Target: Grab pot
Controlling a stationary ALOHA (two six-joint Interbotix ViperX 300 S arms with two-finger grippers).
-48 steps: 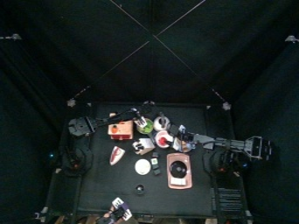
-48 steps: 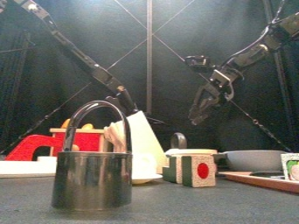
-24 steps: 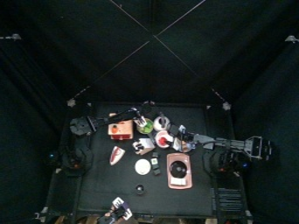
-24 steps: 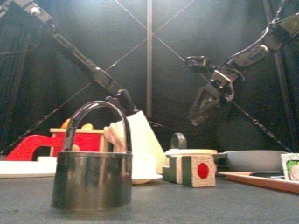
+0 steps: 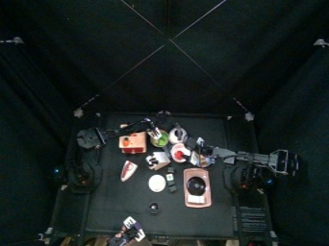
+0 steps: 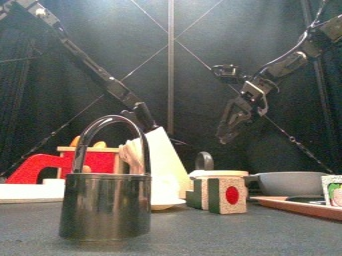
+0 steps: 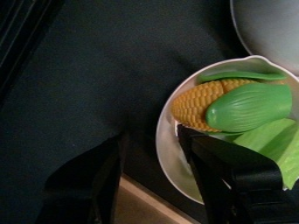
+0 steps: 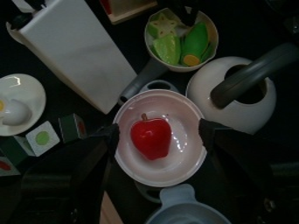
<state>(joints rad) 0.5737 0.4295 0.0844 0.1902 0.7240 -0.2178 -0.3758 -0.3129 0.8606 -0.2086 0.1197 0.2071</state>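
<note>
A white bowl (image 7: 176, 144) with corn (image 7: 198, 101) at its 11 o'clock is straddled by the wide-open, empty left gripper (image 7: 158, 166); right gripper (image 8: 158, 153) spread, empty, above an apple bowl (image 8: 187, 157).

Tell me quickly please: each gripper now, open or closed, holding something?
Left gripper: open, holding nothing, above the bowl of vegetables.
Right gripper: open, holding nothing, above the bowl with a red apple.

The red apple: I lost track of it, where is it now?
In the right wrist view the red apple lies in a white bowl between the right gripper's open jaws, beside the pot.
</note>
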